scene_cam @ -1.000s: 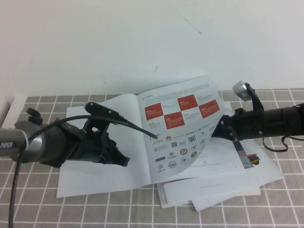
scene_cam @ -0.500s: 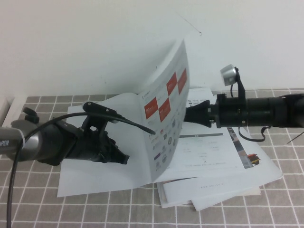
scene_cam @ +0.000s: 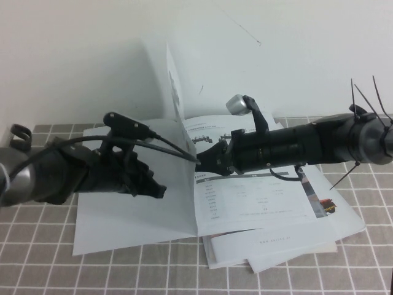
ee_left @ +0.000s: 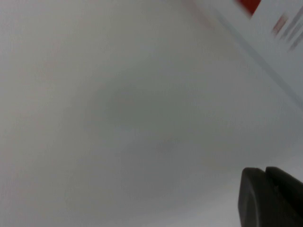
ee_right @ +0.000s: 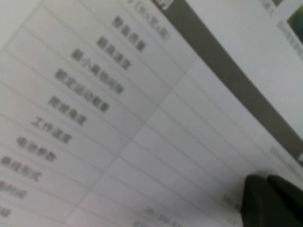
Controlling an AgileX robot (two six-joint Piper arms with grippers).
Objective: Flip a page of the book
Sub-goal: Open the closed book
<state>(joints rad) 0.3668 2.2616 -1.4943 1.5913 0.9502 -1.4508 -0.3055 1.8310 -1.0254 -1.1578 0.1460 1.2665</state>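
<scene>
The book (scene_cam: 245, 196) lies open on the desk (scene_cam: 61, 270), which is covered in a grey checked cloth, on top of a few loose white sheets (scene_cam: 276, 249). The page (scene_cam: 176, 92) stands almost straight up from the spine, seen nearly edge-on, rising against the white wall just above and behind the tip of the right claw (scene_cam: 206, 161).

The right claw reaches in low across the right-hand side of the book, its tip close to the spine at the foot of the upright page, and its fingers are pressed together with nothing visibly between them. Under it lies a page with a grey band and rows of small text in a table; the right wrist view shows that table (ee_right: 118, 109) from close above, with the dark fingertips (ee_right: 272, 201) together at the corner.

The left claw (scene_cam: 156, 190) sits on the other side of the spine, over the blank white left-hand page (scene_cam: 135, 221). Its tip points towards the fold, a little short of the right claw. Its fingers are together. A black cable (scene_cam: 166, 150) arcs from the left arm towards the right claw's tip.
</scene>
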